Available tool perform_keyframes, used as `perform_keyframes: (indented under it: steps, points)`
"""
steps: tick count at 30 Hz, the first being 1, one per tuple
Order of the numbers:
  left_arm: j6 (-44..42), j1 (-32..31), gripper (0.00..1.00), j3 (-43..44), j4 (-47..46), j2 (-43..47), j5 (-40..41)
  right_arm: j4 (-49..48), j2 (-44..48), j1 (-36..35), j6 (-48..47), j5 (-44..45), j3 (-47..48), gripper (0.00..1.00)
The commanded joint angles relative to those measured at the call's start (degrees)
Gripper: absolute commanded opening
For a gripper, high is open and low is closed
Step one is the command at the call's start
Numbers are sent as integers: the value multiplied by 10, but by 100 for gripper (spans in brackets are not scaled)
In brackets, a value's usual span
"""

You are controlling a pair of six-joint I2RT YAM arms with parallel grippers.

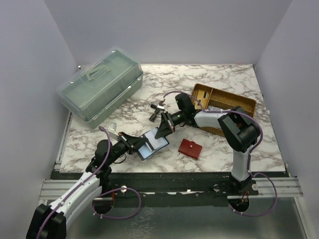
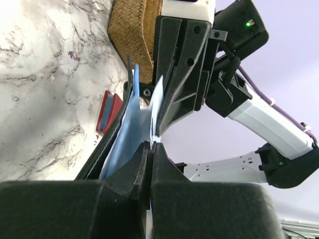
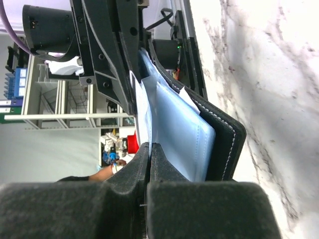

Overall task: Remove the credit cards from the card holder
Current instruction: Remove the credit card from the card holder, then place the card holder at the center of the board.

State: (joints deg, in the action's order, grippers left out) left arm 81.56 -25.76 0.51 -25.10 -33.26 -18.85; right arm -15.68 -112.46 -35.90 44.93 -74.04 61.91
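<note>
From above, the open black holder (image 1: pixel 148 151) lies mid-tabletop (image 1: pixel 224 155), left of a red wallet (image 1: pixel 190 148), with the left end effector (image 1: pixel 138 144) at its left edge and the right end effector (image 1: pixel 163 132) at its far edge. The left wrist view shows the left fingers pressed together on a thin pale card (image 2: pixel 156 107) rising from the holder. The right wrist view shows the right fingers pinching it too.

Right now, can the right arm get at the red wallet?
Probably not yet: the right arm has its jaws shut on the black card holder. The red wallet lies uncovered close beside it, so once released, likely yes.
</note>
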Motion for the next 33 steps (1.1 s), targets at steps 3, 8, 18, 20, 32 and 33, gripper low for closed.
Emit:
perform_keyframes:
  steps: [3, 8, 18, 20, 32, 33]
  points:
    - [-12, 15, 0, -14, 15, 30, -9, -28, 13, 30, 16, -15, -23, 0]
    - [-22, 23, 0, -8, 54, 36, -12, -8, 24, 46, -6, 3, -26, 0]
    - [-105, 35, 0, 93, 286, 84, 66, 187, 36, 51, -169, 154, 13, 0]
    - [-117, 36, 0, 111, 304, 79, 76, 210, 35, 51, -188, 181, 26, 0]
    - [-226, 38, 0, 296, 433, -30, 143, 356, -67, 21, -286, 218, 223, 1]
    - [-234, 38, 0, 312, 444, -40, 149, 371, -84, 15, -294, 213, 244, 1]
